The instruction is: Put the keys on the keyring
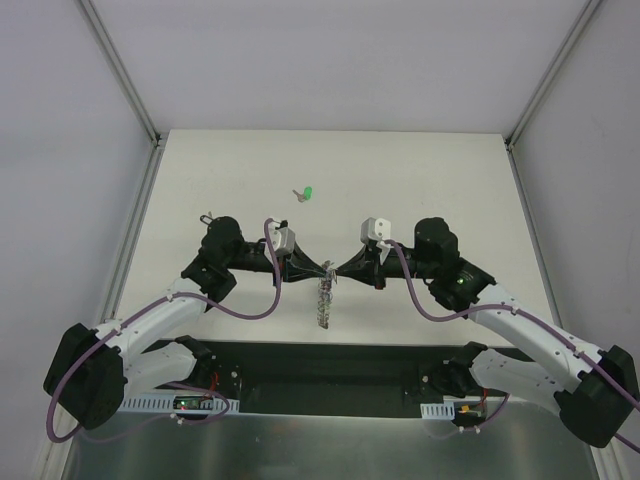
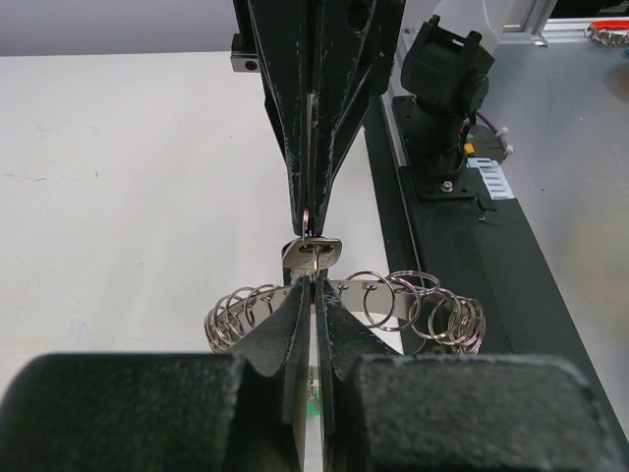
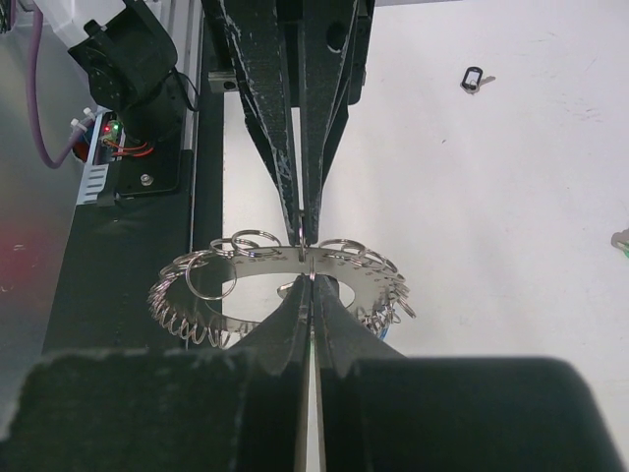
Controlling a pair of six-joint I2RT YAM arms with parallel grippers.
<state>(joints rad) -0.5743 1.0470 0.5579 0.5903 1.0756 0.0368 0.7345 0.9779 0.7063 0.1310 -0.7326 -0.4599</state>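
The keyring is held above the counter at its centre, edge-on from above, long axis near-to-far. The left fingers and right fingers are narrow, both pinching it. A green key lies beyond.

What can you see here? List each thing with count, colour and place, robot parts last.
keyring: one, silver, carrying small split rings, held up mid-table.
grey key: one, at the keyring's edge.
green key: one, lying on the far part of the table.
black key: one, on the table, beyond the left arm.
table: one, white.
left gripper: one, black, shut on the keyring.
right gripper: one, black, shut, apparently on the grey key.
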